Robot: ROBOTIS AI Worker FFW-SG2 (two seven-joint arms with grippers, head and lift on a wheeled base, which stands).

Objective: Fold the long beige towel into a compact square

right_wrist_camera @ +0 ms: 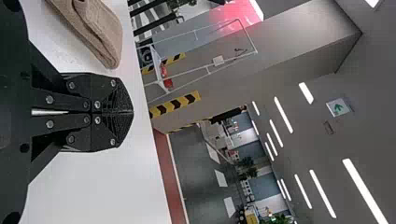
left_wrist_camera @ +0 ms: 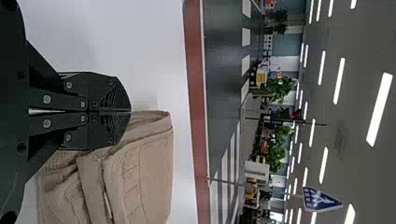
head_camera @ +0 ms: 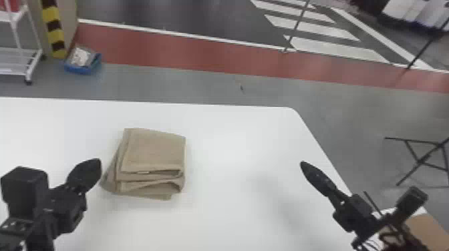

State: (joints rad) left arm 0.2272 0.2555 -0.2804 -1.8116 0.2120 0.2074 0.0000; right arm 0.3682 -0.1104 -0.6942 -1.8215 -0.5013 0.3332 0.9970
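Close to the left side of the beige towel (head_camera: 153, 150) is the left tool (head_camera: 97, 162). Its two flat black fingers are closed, one against the other. Whether it touches the cloth, I cannot tell. From this tool toward the right, the towel lies on the white bench (head_camera: 234, 143), folded into a thick pile, nearly square. Its layered edges look toward the robot and are a little loose, and a lower layer comes out on the side of the left tool.

Well apart from the towel, on its other side, is the right tool (head_camera: 303, 165), above the bench and near its right edge. This one is closed also, with the fingers together. Farther to the right of the right tool, a black metal frame (head_camera: 421, 157) stands on the grey floor (head_camera: 207, 86).

Beyond both tools and past the bench, to the left, there is a blue box (head_camera: 81, 69) on the floor, between a white rack (head_camera: 30, 68) and a red band (head_camera: 160, 50). Farther still are white stripes (head_camera: 334, 48) on dark ground.
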